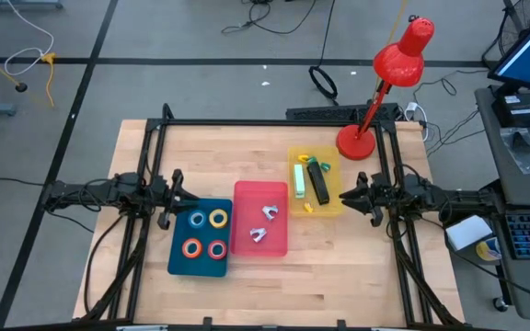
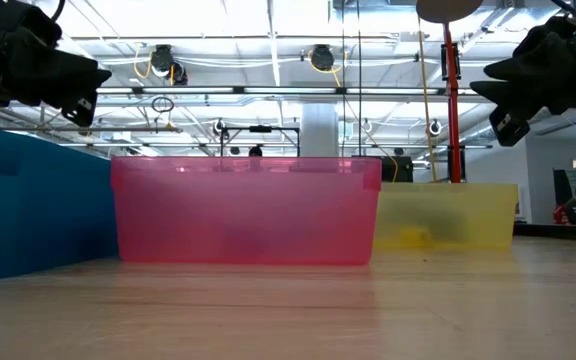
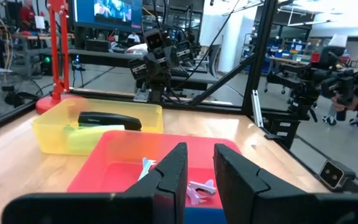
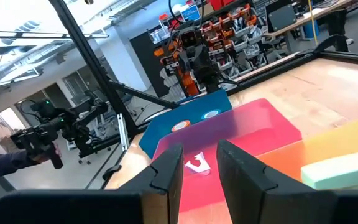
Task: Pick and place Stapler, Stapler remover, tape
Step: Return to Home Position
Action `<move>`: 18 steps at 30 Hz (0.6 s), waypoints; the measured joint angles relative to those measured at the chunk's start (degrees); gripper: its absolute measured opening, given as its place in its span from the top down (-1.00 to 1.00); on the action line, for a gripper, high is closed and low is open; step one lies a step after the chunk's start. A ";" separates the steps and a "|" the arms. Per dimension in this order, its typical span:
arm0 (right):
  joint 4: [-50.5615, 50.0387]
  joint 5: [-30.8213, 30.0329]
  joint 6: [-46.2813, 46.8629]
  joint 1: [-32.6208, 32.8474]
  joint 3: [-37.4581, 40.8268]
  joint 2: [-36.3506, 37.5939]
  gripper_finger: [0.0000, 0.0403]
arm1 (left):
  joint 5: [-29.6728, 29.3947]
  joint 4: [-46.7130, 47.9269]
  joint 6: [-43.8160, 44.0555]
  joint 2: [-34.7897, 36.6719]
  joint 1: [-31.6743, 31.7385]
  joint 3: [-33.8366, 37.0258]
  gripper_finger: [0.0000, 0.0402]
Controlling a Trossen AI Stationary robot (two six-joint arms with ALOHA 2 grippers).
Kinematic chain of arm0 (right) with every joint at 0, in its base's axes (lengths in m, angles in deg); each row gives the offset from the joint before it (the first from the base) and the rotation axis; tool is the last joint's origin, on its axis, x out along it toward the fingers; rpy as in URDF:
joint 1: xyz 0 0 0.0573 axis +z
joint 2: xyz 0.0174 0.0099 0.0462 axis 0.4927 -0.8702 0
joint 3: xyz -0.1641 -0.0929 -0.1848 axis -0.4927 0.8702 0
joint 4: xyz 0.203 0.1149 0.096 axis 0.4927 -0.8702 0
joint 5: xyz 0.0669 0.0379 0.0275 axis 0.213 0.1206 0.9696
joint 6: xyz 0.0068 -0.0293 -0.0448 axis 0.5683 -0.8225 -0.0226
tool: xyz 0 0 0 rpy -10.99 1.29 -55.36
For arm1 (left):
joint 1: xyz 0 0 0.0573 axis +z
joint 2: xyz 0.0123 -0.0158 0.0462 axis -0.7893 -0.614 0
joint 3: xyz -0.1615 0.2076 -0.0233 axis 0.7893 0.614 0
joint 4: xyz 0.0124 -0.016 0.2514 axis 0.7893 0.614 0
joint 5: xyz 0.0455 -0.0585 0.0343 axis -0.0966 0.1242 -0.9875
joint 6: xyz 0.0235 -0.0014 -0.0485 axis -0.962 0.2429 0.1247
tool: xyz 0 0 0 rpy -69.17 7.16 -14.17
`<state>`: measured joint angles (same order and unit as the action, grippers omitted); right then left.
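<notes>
wood shows bare all along the front of the counter point(image 1: 339, 285), and that wide strip is the most open room. a black frame point(image 1: 247, 122) runs round the counter's edges. three bins sit side by side in the middle, so close i cannot tell if they touch.

the blue bin point(image 1: 178, 267) holds the tape: the blue tape roll point(image 1: 197, 219) and yellow tape roll point(image 1: 218, 218) at the back, the orange tape roll point(image 1: 191, 246) and red-orange tape roll point(image 1: 217, 248) at the front. the red bin point(image 1: 247, 195) holds one staple remover point(image 1: 269, 212) and a second staple remover point(image 1: 257, 233). the yellow bin point(image 1: 332, 164) holds a green stapler point(image 1: 298, 176) and a black stapler point(image 1: 319, 184) side by side. a red lamp point(image 1: 403, 51) stands at the back, just behind the yellow bin.

a screen point(image 3: 107, 11) glows far off, but its words are too small to read.

the left tool point(image 1: 178, 196) hangs high by the blue bin's left back corner, its arm stretched flat and pointing at the middle. its fingers point(image 3: 174, 171) are apart with a thin gap. the right tool point(image 1: 344, 195) hangs high by the yellow bin's right edge, pointing back at the other one, and its fingers point(image 4: 166, 171) are apart too. both tools hold nothing.
</notes>
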<state>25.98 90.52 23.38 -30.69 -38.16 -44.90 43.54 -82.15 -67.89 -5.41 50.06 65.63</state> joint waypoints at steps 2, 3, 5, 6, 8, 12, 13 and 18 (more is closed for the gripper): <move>0.00 0.00 -0.26 0.00 0.02 0.08 0.56 | -0.02 0.00 -1.27 0.00 0.00 0.00 0.60; 0.00 0.00 -0.51 0.00 0.05 0.08 0.56 | -0.02 0.00 -1.84 0.00 0.00 0.00 0.60; 0.00 0.00 -1.52 0.00 0.07 0.06 0.56 | -0.02 0.00 -2.97 0.00 0.00 0.00 0.60; 0.00 0.01 -2.13 0.00 0.08 0.06 0.56 | -0.02 0.00 -3.65 0.00 0.00 0.00 0.60; 0.00 0.00 -3.52 0.00 0.11 0.06 0.56 | -0.02 0.00 -5.33 0.00 0.00 0.00 0.60; -0.04 0.00 -4.84 0.00 0.11 0.06 0.56 | -0.02 -0.02 -7.86 0.00 0.00 0.00 0.60; -0.12 0.00 -4.87 0.00 0.11 0.06 0.56 | -0.02 -0.02 -7.85 0.00 0.00 0.00 0.60; -0.85 -0.02 -5.13 0.00 0.15 0.06 0.56 | -0.02 -0.02 -6.06 0.00 0.00 0.00 0.60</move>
<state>25.13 90.50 18.25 -30.69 -38.01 -44.84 43.51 -82.17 -73.95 -5.41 50.06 65.63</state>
